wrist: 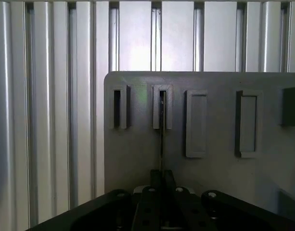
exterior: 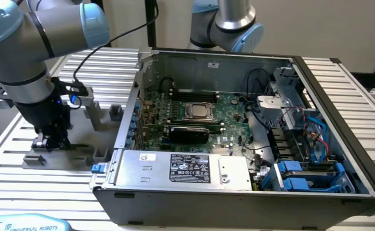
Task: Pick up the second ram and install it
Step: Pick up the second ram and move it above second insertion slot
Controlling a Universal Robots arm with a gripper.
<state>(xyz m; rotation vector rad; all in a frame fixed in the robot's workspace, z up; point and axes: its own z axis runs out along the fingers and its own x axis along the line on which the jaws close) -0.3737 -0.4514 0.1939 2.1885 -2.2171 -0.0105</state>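
The second ram [wrist: 161, 137] shows edge-on as a thin dark line. It stands upright in a narrow slot of the grey plastic fixture [wrist: 219, 178]. My gripper [wrist: 161, 179] is down on its upper edge, with both fingers [wrist: 155, 183] pressed together on the stick. In the exterior view the gripper [exterior: 48, 143] hangs low over the grey fixture [exterior: 58, 161] at the exterior view's left, beside the open computer case. The ram slots [exterior: 194, 91] lie along the far side of the motherboard [exterior: 229, 113], behind the silver processor [exterior: 200, 111].
The open case [exterior: 239, 192] has tall metal walls; its near-left wall stands between the fixture and the motherboard. Grey posts [exterior: 91, 108] rise from the fixture. A power supply [exterior: 187, 168], cables and blue drive caddies [exterior: 300, 175] fill the case's front. A second arm [exterior: 229, 24] stands behind.
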